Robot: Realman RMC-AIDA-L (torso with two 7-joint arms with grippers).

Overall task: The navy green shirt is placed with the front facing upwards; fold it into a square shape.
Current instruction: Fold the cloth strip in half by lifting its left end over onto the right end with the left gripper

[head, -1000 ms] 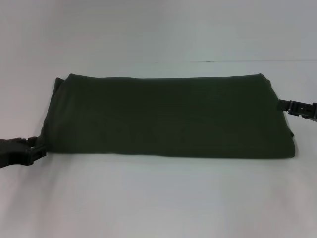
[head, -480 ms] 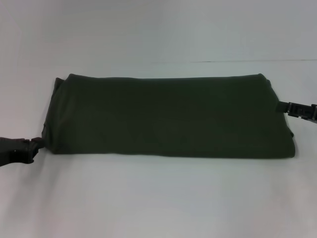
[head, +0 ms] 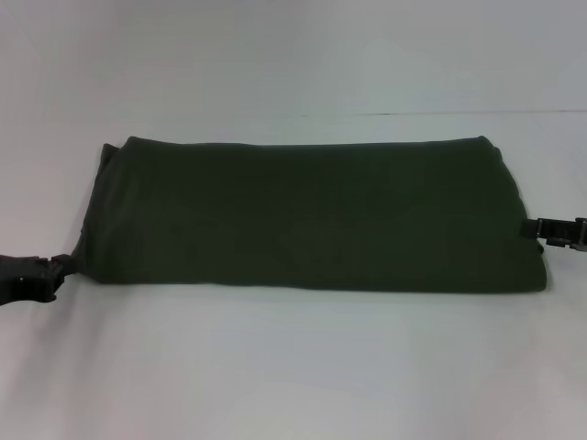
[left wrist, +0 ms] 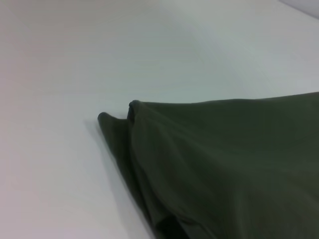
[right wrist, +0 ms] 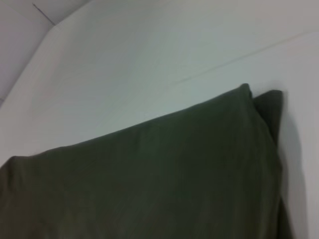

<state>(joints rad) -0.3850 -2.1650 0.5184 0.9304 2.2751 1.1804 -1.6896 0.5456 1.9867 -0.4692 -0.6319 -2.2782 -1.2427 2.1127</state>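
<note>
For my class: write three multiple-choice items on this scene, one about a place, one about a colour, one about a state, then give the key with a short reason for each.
1. Where is the left pincer?
A. at the shirt's near left corner
B. above the shirt's middle
C. beyond the shirt's far edge

2. What colour is the navy green shirt?
A. bright red
B. dark olive green
C. white

3. How does the shirt lie?
A. hanging in the air
B. rolled into a ball
C. folded into a wide band on the table

Key: 1 A, the head view shows it at that corner, with the right pincer at the right edge. 2 B, all views show olive cloth. 3 C, it lies flat, wider than deep.
</note>
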